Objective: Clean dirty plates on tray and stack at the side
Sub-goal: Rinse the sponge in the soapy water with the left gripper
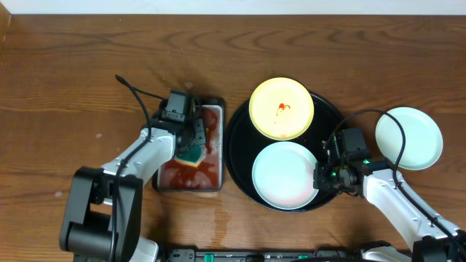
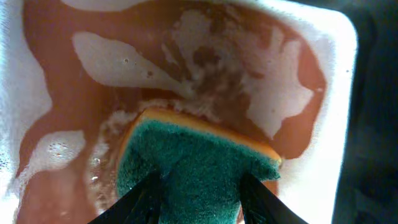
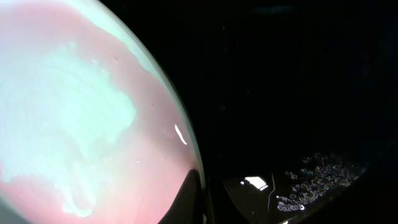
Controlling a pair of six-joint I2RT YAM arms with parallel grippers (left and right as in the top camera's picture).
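Beside the tray (image 1: 237,149), sponge (image 2: 193,168) in reddish basin (image 2: 339,68)

Left fingers (image 2: 140,199) clamped, wrist pitched down; right fingers (image 3: 186,196) low

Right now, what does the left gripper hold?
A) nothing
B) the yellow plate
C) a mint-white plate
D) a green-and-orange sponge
D: the left gripper clamps the green-and-orange sponge between its fingers, dipped in the reddish liquid of the small metal tray.
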